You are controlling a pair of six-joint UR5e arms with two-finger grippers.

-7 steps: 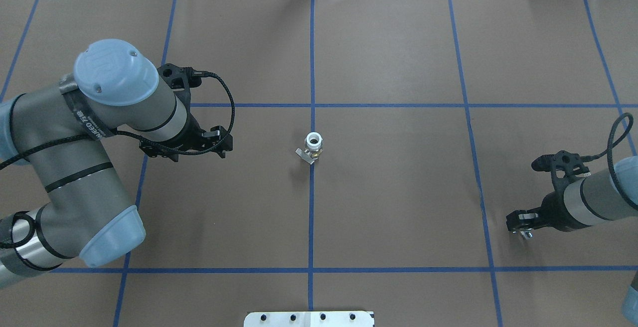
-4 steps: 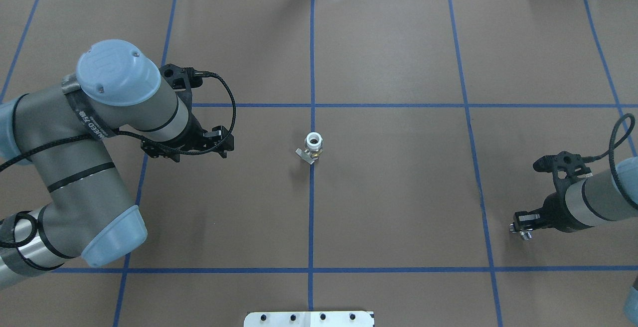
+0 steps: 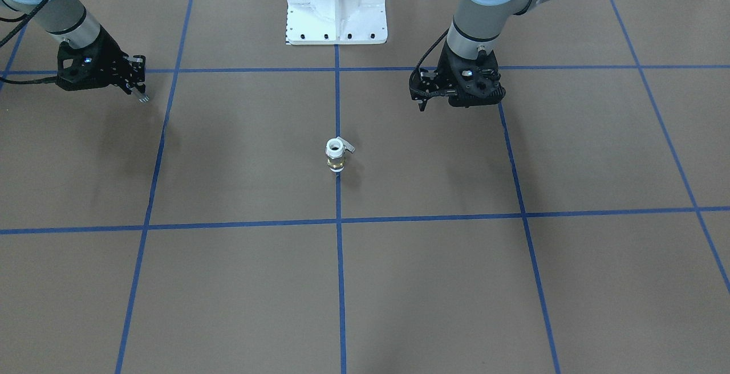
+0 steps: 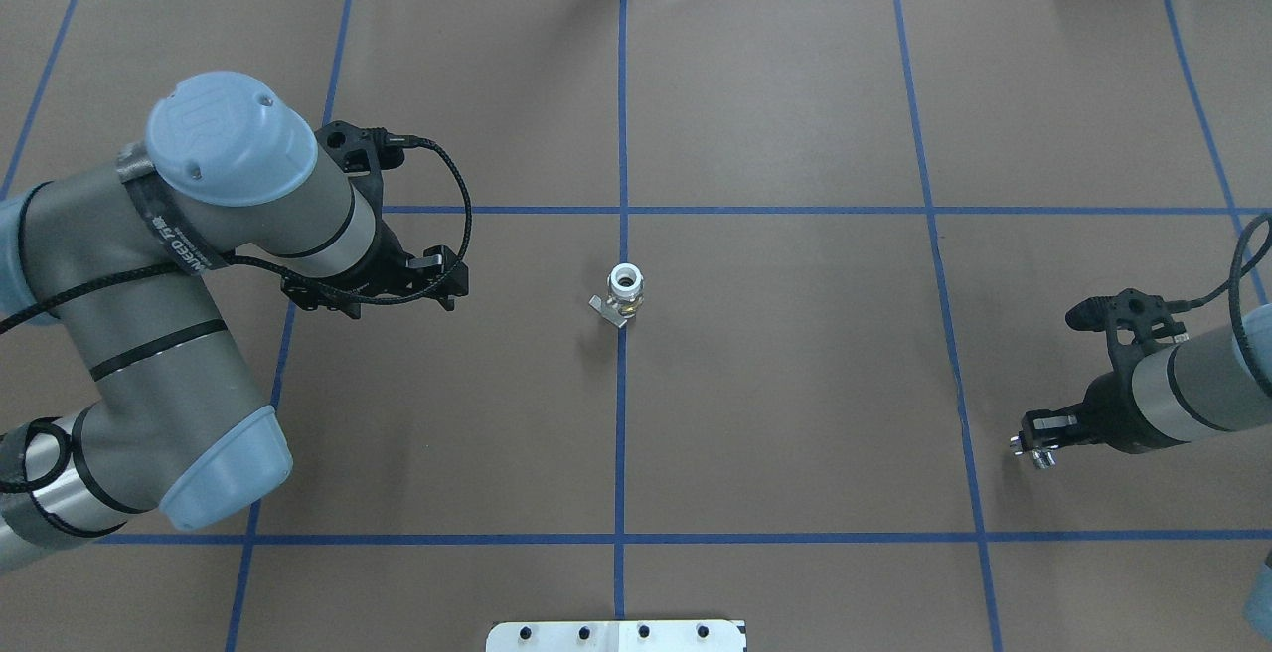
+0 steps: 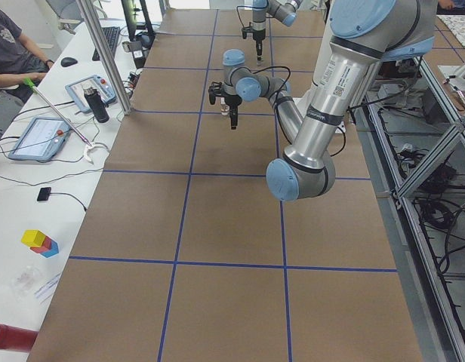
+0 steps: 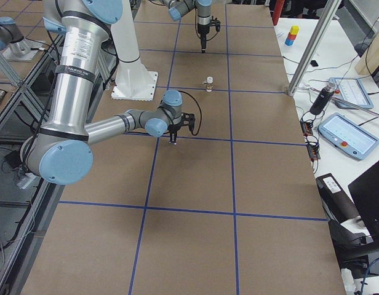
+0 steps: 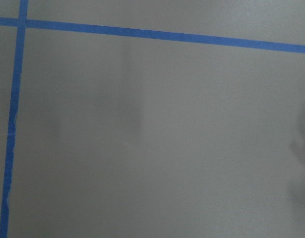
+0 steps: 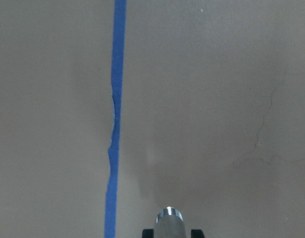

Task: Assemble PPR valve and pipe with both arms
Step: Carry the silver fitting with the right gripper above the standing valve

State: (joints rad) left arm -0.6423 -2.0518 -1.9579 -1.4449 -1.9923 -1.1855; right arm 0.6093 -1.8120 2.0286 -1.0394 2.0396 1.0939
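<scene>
The PPR valve [image 4: 625,292] stands upright on the brown surface [image 4: 795,384], on the middle blue tape line [image 4: 620,433], with a white ring end up and its grey lever sticking out sideways. No arm touches it. The left pincer [image 4: 452,279] hangs well to the valve's left, its fingers apart and empty, pointing down at bare surface. The right pincer [image 4: 1029,441] is far out on the other side, clamped on the pipe [image 8: 169,221], a short silvery cylinder that juts from between the fingertips down toward the surface, just beside another blue tape line [image 8: 114,148]. Whether the pipe's end touches the surface cannot be told
</scene>
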